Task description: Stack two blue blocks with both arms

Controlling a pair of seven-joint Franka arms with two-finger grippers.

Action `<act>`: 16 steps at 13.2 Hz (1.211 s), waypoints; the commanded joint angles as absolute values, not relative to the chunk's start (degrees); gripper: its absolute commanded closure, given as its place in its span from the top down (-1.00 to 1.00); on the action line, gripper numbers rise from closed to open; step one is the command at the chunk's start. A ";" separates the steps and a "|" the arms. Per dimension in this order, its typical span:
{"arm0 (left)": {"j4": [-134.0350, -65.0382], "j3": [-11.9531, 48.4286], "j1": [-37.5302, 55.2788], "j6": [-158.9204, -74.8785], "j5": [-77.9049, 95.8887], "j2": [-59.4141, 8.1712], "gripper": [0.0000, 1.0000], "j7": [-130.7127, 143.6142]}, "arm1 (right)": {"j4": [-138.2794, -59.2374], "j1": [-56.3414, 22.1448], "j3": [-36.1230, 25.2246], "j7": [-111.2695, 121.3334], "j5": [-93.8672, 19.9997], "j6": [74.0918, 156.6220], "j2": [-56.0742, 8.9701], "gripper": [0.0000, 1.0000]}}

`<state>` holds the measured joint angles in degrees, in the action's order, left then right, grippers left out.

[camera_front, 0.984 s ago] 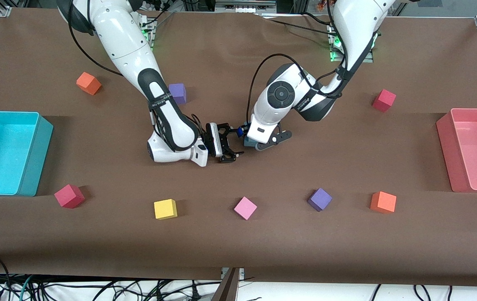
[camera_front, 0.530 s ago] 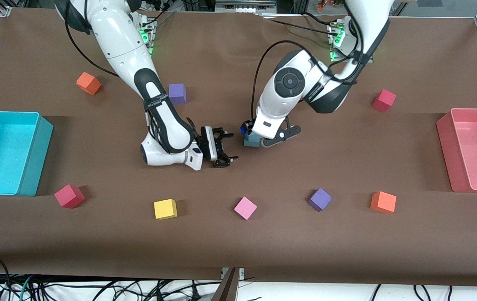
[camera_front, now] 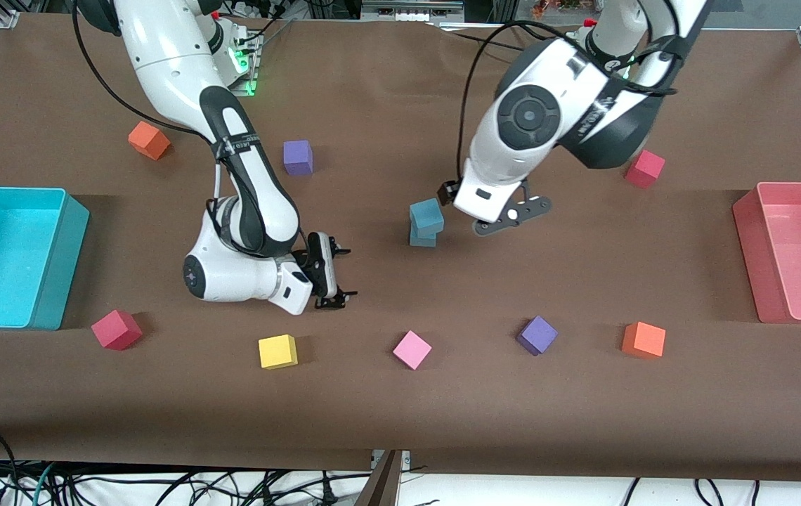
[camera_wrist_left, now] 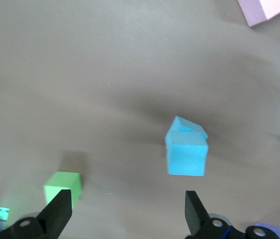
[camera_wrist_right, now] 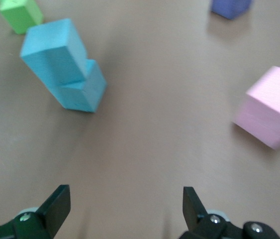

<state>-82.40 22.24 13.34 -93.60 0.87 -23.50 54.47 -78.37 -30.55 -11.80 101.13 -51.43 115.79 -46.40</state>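
Observation:
Two sky-blue blocks stand stacked at the table's middle: the upper blue block [camera_front: 426, 214] sits askew on the lower blue block [camera_front: 423, 238], overhanging it. The stack also shows in the left wrist view [camera_wrist_left: 186, 155] and in the right wrist view [camera_wrist_right: 62, 64]. My left gripper [camera_front: 472, 209] is open and empty, up in the air beside the stack toward the left arm's end; it shows in its wrist view [camera_wrist_left: 127, 219]. My right gripper [camera_front: 336, 276] is open and empty, low over the table toward the right arm's end of the stack [camera_wrist_right: 125, 214].
A green cube [camera_wrist_left: 63, 186] lies near the stack. A pink cube [camera_front: 412, 349], yellow cube [camera_front: 277, 351], two purple cubes [camera_front: 537, 334] [camera_front: 298, 157], orange cubes [camera_front: 643, 339] [camera_front: 149, 140] and red cubes [camera_front: 116, 329] [camera_front: 645, 169] lie around. A cyan bin [camera_front: 7, 190] and a pink bin [camera_front: 745, 232] stand at the table's ends.
My left gripper has let go of the upper blue block and risen away toward its base. My right gripper has drawn back from the stack. The stack now stands alone.

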 commanded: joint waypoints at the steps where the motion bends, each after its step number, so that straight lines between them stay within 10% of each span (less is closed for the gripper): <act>1: -80.77 22.41 8.81 -88.69 0.00 -21.28 1.00 42.51 | -72.70 -30.50 -16.24 96.43 -48.17 113.65 -46.67 1.00; 5: -79.62 20.05 6.16 -83.68 -0.53 -16.80 1.00 24.57 | -68.31 -30.50 -24.24 95.54 -46.60 113.47 -46.76 1.00; 16: -108.60 2.37 2.20 -97.27 -0.53 8.85 1.00 -11.43 | -69.96 -11.54 -25.14 91.34 -38.32 119.23 -40.88 1.00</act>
